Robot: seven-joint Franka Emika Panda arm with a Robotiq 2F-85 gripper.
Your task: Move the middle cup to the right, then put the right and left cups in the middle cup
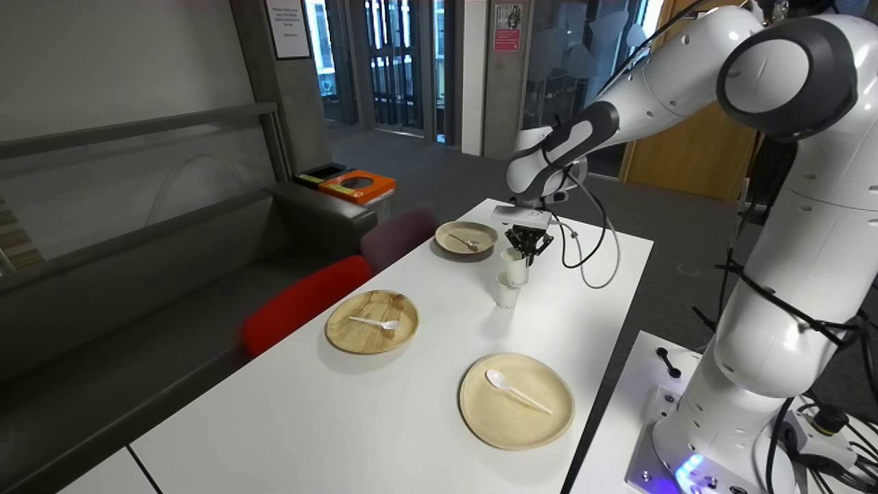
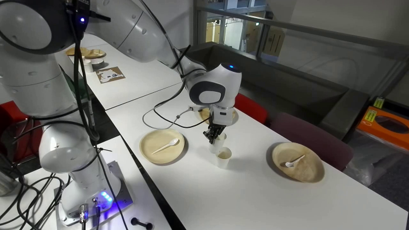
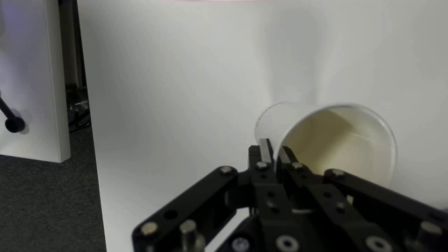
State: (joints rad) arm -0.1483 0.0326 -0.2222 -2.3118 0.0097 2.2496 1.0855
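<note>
Plates (image 1: 494,422), round and tan, each with a spoon (image 1: 521,394), sit on a long white table (image 1: 288,418); a grey sofa (image 1: 137,302) and a red chair (image 1: 305,302) line it. Mouth up, long axis near vertical, a white cup (image 1: 514,267) hangs from the hand (image 3: 274,154) (fingers clamped on its wall, one inside, one outside), apparently raised, just beside a second cup (image 1: 507,295) standing mouth up on the table.

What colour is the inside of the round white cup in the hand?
Pale cream; the wrist view shows the cup best.
</note>
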